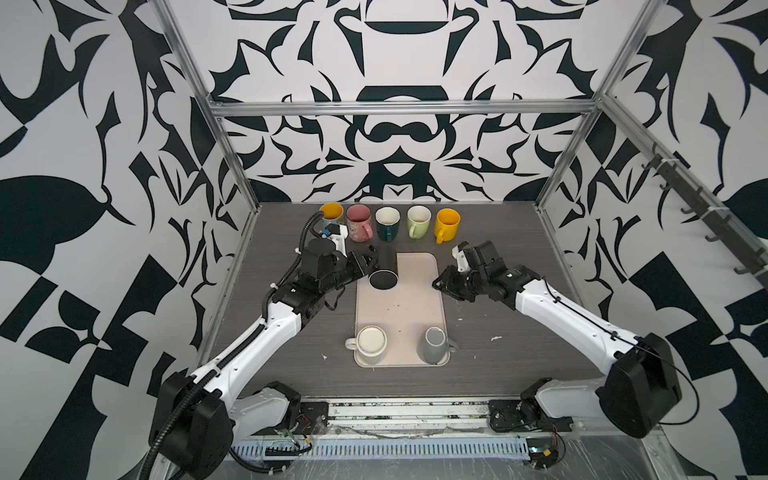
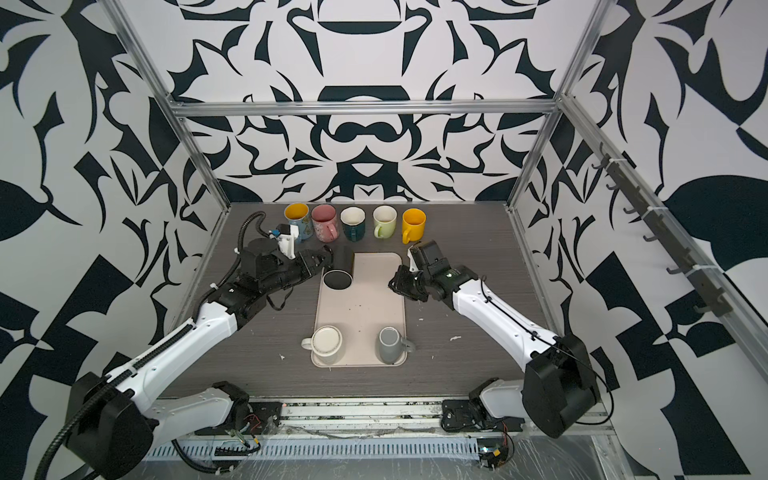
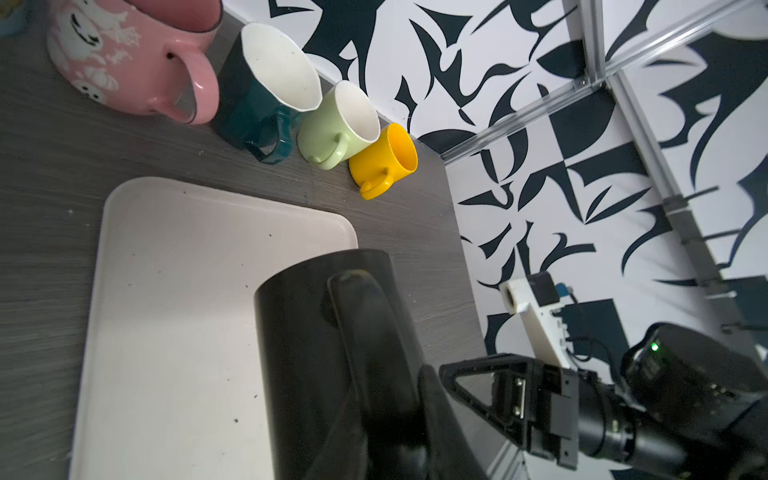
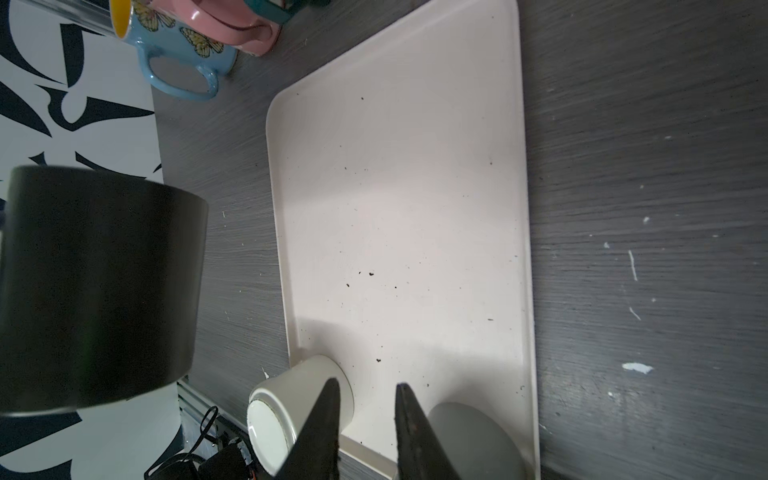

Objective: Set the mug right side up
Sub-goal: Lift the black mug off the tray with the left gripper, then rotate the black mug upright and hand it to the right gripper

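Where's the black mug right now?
In both top views the black mug is left of middle, held by the left hand over the far left corner of the tray, just in front of the pink mug and dark green mug.

The mug (image 1: 384,270) at the left pincer (image 1: 371,258) is plain black, the tray (image 1: 415,299) beside it cream. Beyond the pincer, a pink mug (image 1: 358,223) bears white ghosts beside a dark green mug (image 1: 387,226).

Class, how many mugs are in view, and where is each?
8. Five in the far row: blue, pink, dark green, light green, yellow. Black one held by left gripper. White and grey upside down on the tray. None seems hidden.
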You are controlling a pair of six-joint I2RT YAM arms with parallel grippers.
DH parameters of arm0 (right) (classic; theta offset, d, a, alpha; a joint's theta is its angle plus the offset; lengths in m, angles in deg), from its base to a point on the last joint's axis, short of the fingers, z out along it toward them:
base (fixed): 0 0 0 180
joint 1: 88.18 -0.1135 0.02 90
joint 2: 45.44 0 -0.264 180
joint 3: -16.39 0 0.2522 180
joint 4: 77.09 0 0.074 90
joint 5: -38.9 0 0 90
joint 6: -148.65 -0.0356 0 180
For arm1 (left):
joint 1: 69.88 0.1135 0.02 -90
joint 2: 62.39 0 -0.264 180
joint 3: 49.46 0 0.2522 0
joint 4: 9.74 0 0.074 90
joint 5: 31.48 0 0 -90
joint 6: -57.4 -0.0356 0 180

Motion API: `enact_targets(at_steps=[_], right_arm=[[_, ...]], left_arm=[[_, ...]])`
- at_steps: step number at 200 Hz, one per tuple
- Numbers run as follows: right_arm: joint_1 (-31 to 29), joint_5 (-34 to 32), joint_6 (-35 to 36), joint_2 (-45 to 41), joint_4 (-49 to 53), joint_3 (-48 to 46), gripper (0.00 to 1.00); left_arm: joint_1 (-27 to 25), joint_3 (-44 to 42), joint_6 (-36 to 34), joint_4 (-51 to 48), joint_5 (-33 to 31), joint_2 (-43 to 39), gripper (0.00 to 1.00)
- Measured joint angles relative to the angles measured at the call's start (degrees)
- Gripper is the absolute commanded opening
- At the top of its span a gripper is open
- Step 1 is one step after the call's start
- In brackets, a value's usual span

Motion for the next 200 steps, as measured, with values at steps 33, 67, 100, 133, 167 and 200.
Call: enact_targets(at_steps=[33, 67, 100, 133, 167, 200], right_arm=[[0.0, -0.2, 0.0, 0.0, 0.7, 0.2, 0.27], [0.0, -0.3, 0.4, 0.0, 2.4, 1.3, 0.27], [0.0, -0.4, 1.4, 0.0, 4.3, 3.8, 0.27], [0.0, 0.0, 3.5, 0.0, 7.2, 7.4, 0.28], [0.5, 3.6, 6.1, 0.1, 10.6, 13.7, 0.28], [1.7, 8.2, 7.8, 1.8, 12.3, 19.4, 0.28]], left_arm=[[-5.0, -0.1, -8.9, -2.7, -6.6, -2.3, 0.00], [-7.6, -1.1, -15.6, -3.5, -12.9, -4.0, 0.00], [-9.4, -2.3, -22.0, -3.6, -18.6, -5.4, 0.00], [-11.5, -3.9, -29.4, -1.6, -23.3, -6.8, 0.00], [-14.8, -5.7, -38.4, 2.9, -28.7, -6.9, 0.00], [-18.2, -7.6, -47.0, 8.6, -34.9, -6.9, 0.00]])
